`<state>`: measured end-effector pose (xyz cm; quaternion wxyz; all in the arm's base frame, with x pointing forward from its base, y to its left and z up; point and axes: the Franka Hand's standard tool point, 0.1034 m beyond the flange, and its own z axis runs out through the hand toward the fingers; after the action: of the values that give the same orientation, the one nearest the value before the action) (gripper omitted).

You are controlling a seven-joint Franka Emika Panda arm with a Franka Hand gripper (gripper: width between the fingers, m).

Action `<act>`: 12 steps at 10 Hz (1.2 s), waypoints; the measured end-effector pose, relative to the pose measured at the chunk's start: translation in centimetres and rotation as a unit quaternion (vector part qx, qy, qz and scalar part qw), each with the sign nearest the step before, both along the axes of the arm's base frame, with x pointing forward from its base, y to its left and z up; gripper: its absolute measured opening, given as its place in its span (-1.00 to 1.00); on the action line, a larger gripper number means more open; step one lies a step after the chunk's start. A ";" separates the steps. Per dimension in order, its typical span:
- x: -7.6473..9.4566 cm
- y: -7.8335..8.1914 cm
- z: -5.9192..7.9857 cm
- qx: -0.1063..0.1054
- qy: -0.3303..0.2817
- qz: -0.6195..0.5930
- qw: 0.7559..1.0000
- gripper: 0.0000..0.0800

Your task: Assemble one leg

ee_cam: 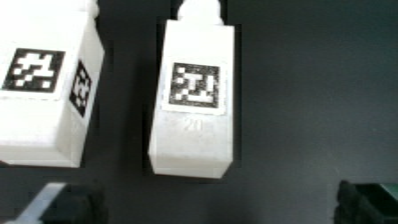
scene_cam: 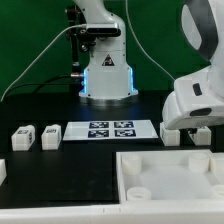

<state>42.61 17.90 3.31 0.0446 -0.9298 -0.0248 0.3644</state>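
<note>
Step in hand: approach for grasping one leg (ee_cam: 196,100). The leg lies flat on the dark tabletop (ee_cam: 121,192), tag upward, on the exterior view's right of the marker board (scene_cam: 110,130). A second leg (ee_cam: 45,85) lies just beside it, not touching. The fingers (ee_cam: 50,206) stand wide apart and empty. The next move probably calls for a centred descent, then closing across the leg's narrow width without touching the neighbour.

A tagged leg (ee_cam: 196,100) lies just beside a second leg (ee_cam: 48,90), not touching.
</note>
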 end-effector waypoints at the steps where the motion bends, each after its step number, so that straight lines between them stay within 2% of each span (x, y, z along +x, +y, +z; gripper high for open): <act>1: -0.4 0.0 -0.2 -0.001 0.007 0.002 1.000 0.62; 3: -2.3 0.2 -1.5 -0.010 0.039 0.003 0.999 0.62; 5: -3.3 0.4 -2.2 -0.013 0.046 0.006 0.999 0.62; 9: -3.7 0.4 -2.4 -0.013 0.048 0.007 0.999 0.62; 11: -3.7 0.4 -2.4 -0.013 0.048 0.007 0.999 -0.05; 12: -3.7 0.4 -2.4 -0.013 0.048 0.007 0.999 -0.27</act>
<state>38.95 18.25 0.90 0.0309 -0.9116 -0.0246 0.4092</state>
